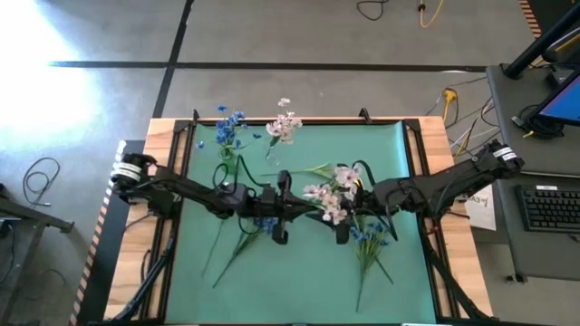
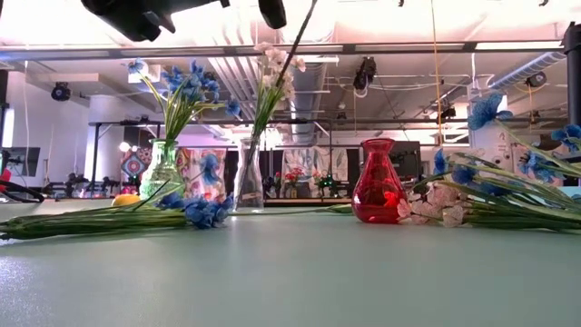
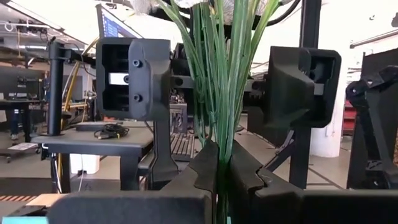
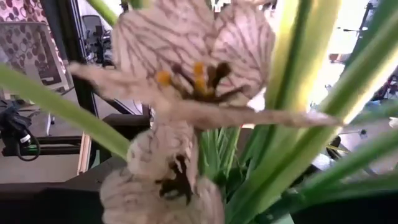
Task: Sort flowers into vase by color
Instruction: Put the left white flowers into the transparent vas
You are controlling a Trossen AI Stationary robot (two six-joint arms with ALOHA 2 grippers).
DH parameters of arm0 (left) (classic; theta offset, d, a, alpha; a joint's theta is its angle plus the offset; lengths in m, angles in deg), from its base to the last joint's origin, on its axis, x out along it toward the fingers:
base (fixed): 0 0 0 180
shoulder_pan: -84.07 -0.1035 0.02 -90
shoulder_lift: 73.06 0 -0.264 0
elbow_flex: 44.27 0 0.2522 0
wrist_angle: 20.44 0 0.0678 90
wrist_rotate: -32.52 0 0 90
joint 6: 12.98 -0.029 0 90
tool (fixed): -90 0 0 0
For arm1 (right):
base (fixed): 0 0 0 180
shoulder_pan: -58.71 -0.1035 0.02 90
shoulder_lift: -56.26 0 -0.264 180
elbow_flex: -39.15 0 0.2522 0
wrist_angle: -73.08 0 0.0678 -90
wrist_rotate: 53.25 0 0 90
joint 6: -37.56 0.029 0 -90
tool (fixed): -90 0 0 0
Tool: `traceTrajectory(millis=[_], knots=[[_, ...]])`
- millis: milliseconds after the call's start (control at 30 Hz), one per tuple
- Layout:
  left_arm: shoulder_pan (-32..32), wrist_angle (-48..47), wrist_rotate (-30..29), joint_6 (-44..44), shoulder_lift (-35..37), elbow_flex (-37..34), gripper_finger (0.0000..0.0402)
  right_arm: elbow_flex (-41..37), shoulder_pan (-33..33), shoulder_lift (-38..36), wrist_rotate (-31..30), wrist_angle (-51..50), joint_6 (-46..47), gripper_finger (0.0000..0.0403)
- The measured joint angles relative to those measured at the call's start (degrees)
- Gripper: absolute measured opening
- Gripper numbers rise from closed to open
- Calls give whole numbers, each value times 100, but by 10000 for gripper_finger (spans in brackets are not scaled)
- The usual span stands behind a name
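My left gripper is above the middle of the green mat and shut on a pink-white flower spray. Its blossoms fill the right wrist view. My right gripper faces it from the table's right. It is open, with its fingers standing on either side of the stalks without touching them. At the far edge, blue flowers stand in a greenish vase and a white spray stands in a clear vase. A red vase stands on the mat. My left gripper pinches the bundle of thin green stalks between its two fingers, coming level from the table's left and lying across them. The spray is lifted clear and roughly upright, blossoms above the fingers. A stalk hangs below.
Blue stems lie on the mat at near left and near right. Pale blossoms lie beside the red vase. A yellow bud lies at far left. The mat's near strip holds nothing. A desk with a keyboard stands to the right.
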Motion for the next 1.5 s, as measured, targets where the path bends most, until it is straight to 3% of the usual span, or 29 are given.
traceTrajectory(millis=[333, 633, 733, 867, 1067, 1300, 1500], knots=[[-52, 18, -4, 387, -52, 49, 9, 0, 0, 0, 2, -7, 32, 146], [-59, -406, -2, 557, 83, 44, 97, 0, 0, -4, 0, -9, 104, 37], [-61, -1240, -2, 511, 360, 39, 134, 0, 0, -38, 0, -28, 107, 17], [-61, -3348, -2, 551, 1105, 92, 171, 85, 15, -105, -20, -220, 143, 13], [44, -6200, -11, 1534, 2324, 127, 188, 591, 308, -100, -22, -935, 88, 13], [524, -7624, -897, 2017, 3249, 111, 176, 1132, 796, 148, 9, -950, -486, 13], [781, -8548, -1578, 2278, 3773, 108, 169, 1969, 1228, 785, 127, -941, -772, 13]])
